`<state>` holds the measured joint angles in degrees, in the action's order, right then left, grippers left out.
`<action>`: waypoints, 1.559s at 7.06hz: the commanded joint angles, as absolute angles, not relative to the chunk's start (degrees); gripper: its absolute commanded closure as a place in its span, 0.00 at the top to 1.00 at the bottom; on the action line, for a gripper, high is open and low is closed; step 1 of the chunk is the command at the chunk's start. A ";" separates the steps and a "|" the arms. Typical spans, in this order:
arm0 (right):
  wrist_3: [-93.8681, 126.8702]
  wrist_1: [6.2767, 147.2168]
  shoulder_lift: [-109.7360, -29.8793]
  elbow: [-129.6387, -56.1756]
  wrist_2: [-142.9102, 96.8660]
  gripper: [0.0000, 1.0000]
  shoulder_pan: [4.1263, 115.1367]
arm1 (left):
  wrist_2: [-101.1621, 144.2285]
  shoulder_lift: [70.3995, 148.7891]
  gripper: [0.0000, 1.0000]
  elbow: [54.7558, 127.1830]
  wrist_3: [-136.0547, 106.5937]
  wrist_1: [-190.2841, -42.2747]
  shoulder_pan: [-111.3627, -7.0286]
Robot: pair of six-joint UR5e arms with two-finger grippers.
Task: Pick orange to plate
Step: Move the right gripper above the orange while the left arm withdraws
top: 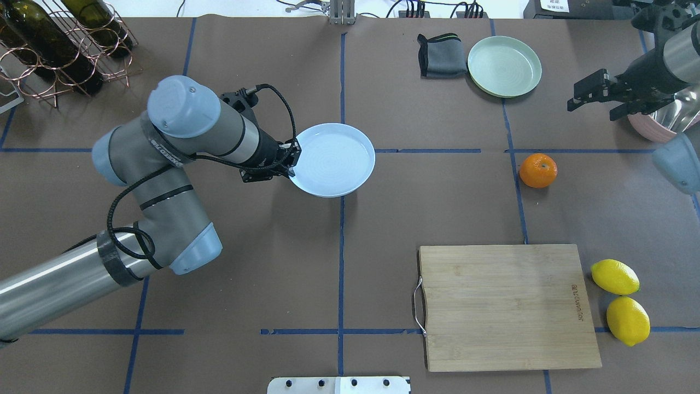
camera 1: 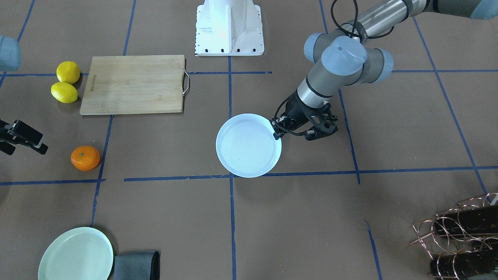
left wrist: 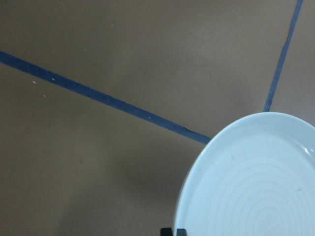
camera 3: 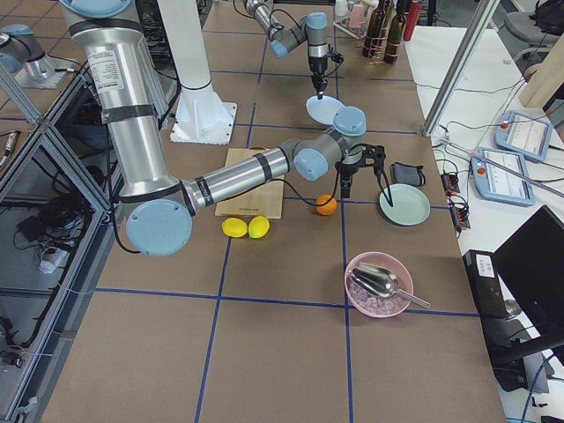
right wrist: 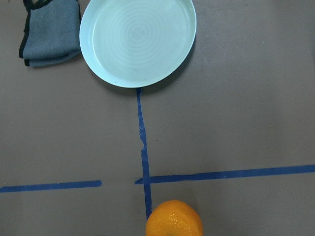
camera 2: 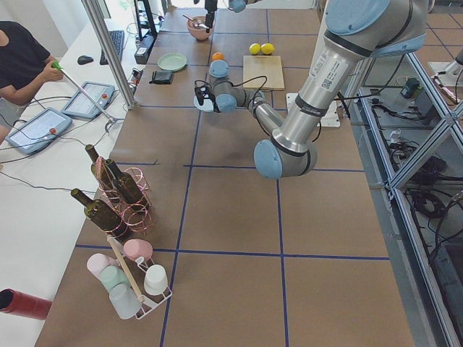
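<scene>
The orange rests on the brown table on the robot's right side, also at the bottom edge of the right wrist view. The pale bluish-white plate lies near the table's middle. My left gripper is shut on the plate's near-left rim; both fingertips show at that rim in the left wrist view. Whether the plate is lifted off the table I cannot tell. My right gripper hangs open and empty above the table, beyond the orange and to its right.
A mint-green plate and a folded grey cloth sit at the far side. A wooden cutting board and two lemons lie near the robot's right. A pink bowl holds a metal scoop. A bottle rack stands far left.
</scene>
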<state>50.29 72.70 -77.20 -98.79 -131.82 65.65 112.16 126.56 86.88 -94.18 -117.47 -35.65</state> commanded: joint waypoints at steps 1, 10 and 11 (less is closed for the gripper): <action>50.54 72.69 -77.08 -98.79 -131.04 1.00 64.51 | 107.85 128.41 0.00 83.76 -94.92 -117.77 -32.18; 50.10 72.60 -77.08 -95.46 -121.57 1.00 54.16 | 116.72 118.92 1.00 96.32 -72.19 -117.26 -46.83; 49.92 72.60 -77.08 -94.49 -119.81 1.00 52.66 | 116.89 119.18 1.00 96.42 -72.07 -115.68 -47.98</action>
